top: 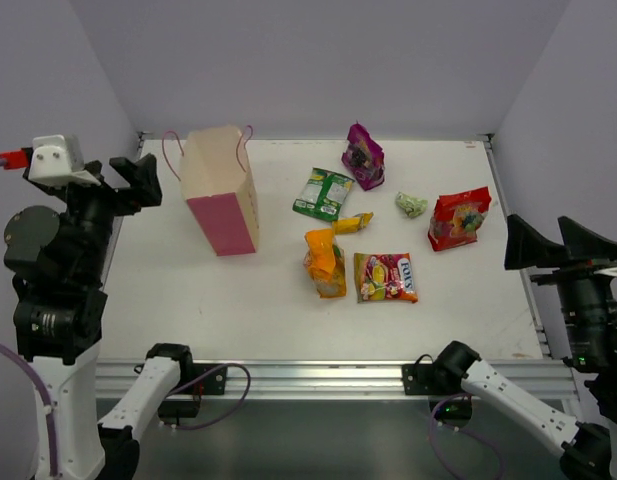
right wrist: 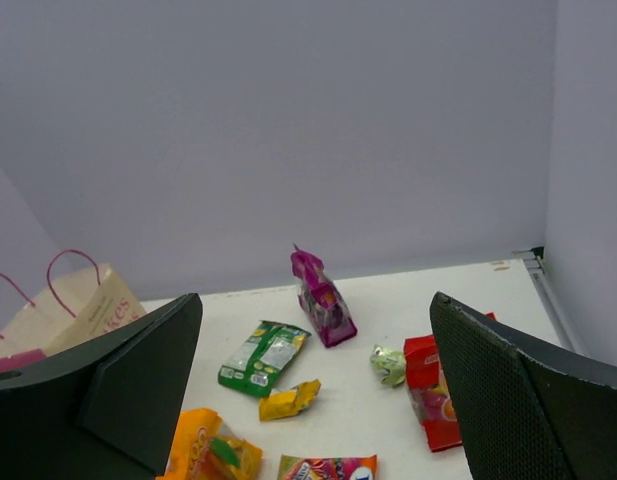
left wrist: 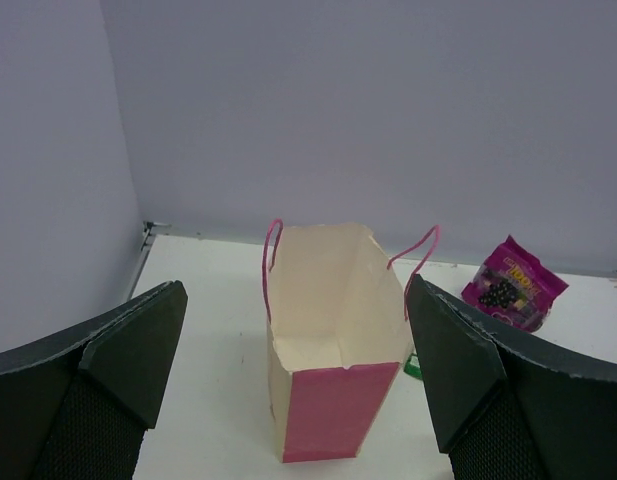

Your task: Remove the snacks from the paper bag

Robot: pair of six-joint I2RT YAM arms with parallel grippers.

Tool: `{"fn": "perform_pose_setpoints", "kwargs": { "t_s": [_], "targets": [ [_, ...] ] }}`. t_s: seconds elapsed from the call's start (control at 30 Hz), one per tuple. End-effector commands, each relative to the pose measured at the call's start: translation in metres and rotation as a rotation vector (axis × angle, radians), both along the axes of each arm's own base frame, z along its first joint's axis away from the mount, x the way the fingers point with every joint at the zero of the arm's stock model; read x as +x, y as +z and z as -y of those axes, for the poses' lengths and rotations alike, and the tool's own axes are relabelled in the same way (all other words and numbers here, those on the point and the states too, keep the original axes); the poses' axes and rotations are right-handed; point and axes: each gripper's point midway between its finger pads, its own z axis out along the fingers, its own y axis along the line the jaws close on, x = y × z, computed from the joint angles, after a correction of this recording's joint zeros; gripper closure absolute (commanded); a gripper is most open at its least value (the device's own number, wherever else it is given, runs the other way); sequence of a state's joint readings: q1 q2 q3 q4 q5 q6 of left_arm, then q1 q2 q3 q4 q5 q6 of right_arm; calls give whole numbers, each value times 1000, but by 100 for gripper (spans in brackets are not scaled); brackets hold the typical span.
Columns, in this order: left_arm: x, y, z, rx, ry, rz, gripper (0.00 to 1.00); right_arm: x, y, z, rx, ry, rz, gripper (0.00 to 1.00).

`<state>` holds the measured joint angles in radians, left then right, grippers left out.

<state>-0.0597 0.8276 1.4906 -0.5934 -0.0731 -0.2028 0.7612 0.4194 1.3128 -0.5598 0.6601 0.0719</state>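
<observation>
My left gripper (top: 140, 180) hangs spread wide and holding nothing above the far-left corner of the table (top: 188, 300). My right gripper (top: 558, 245) is just as open off the right edge. The paper bag (top: 220, 190) stands upright near the far-left corner, mouth up. From my left wrist I see only pale walls and floor inside, so I judge it emptied.

The snacks lie flat across the middle and right: the green packet (top: 323, 193) and purple packet (top: 364, 156) toward the far edge, and the pale green piece (top: 411, 204) and red packet (top: 459, 218) nearer the right edge. The yellow packet (top: 352, 222), orange packet (top: 325, 263) and candy bag (top: 386, 276) sit mid-table.

These look light, glossy and crinkly, probably slippery on their puffed faces. I would pinch a crimped end seam. The bag looks light and tippy, so I would hold its stiff rim rather than the thin cords.
</observation>
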Motion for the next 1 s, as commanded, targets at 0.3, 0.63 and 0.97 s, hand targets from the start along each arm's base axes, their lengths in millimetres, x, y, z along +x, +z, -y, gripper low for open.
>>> {"fn": "perform_pose_setpoints", "kwargs": {
  "t_s": [0.3,0.63,0.97],
  "targets": [
    [-61,-8,-28,48,139,45,0,-27,2,46,-11,-109,72,1],
    [-53,-20,-18,42,88,26,0,-30,-6,50,3,-109,76,1],
    [-42,-27,-5,37,26,0,0,-22,-12,34,0,-64,59,1]
  ]
}}
